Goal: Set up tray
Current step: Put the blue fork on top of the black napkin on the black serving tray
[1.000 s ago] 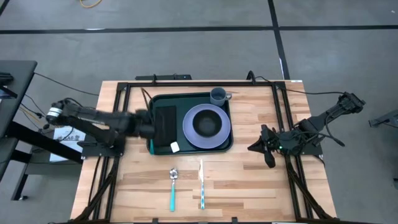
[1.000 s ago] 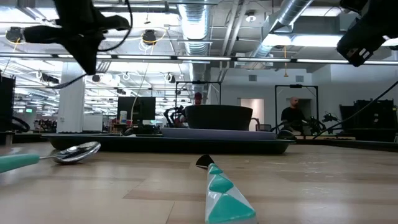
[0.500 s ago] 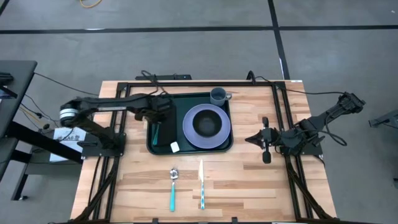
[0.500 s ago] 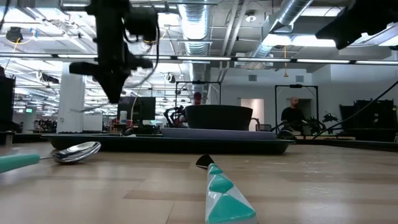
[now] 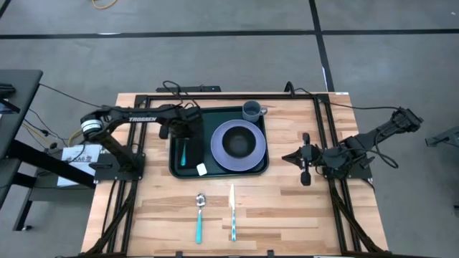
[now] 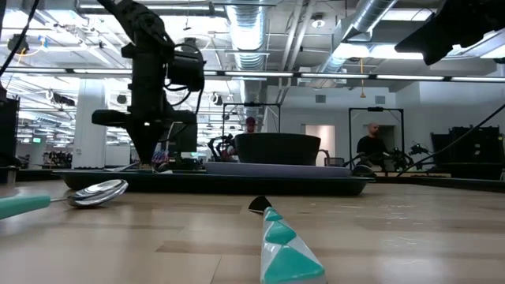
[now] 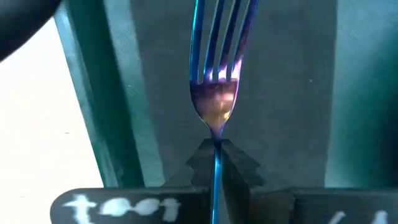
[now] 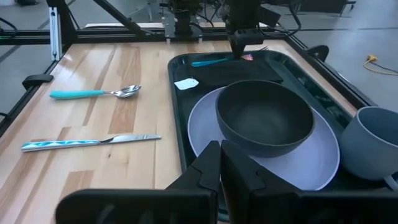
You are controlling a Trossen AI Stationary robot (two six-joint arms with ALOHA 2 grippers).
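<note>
Worktop status: I see the tray at the rear centre. My left hand, clenched on the fork, has swung from the tray's left rim to above its napkin; placement looks imminent. Right hand waits clenched near the right edge.

Showing one tray, one plate, one bowl, one cup, one napkin, one fork, one spoon, one knife.
</note>
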